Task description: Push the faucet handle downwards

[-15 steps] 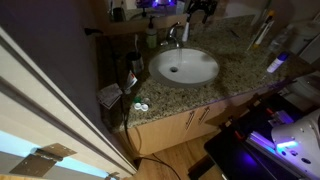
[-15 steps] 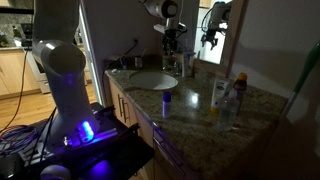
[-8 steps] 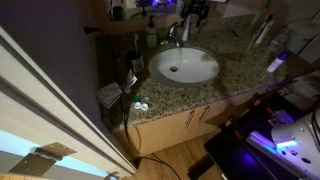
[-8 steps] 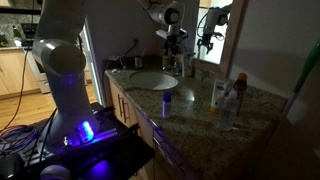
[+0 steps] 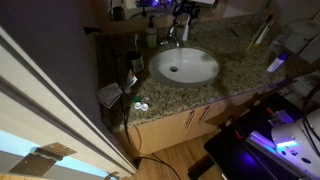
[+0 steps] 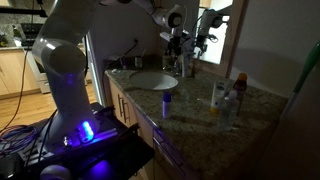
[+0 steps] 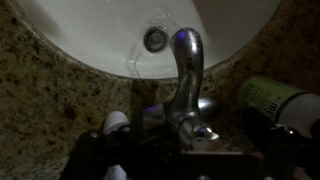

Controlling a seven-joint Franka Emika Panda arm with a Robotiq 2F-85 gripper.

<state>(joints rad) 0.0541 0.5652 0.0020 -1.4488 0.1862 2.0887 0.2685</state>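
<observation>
The small chrome faucet (image 5: 172, 36) stands behind the white basin (image 5: 205, 72), and it also shows in an exterior view (image 6: 181, 62). In the wrist view its curved spout (image 7: 185, 60) reaches over the basin (image 7: 90, 30), and the short shiny faucet handle (image 7: 193, 128) sits at its base. My gripper (image 5: 183, 13) hangs just above the faucet top in both exterior views (image 6: 178, 40). In the wrist view its dark fingers lie wide apart at the bottom edge, either side of the handle (image 7: 190, 160). They hold nothing.
A greenish soap bottle (image 7: 275, 100) stands close beside the faucet (image 5: 152, 38). The wall and a mirror are right behind it. Bottles (image 6: 222, 95) stand on the granite counter (image 5: 240, 62), and small items (image 5: 135, 104) lie near its front corner.
My gripper has moved sideways and down along the back wall. It now hangs directly over the faucet. The faucet looks unchanged.
</observation>
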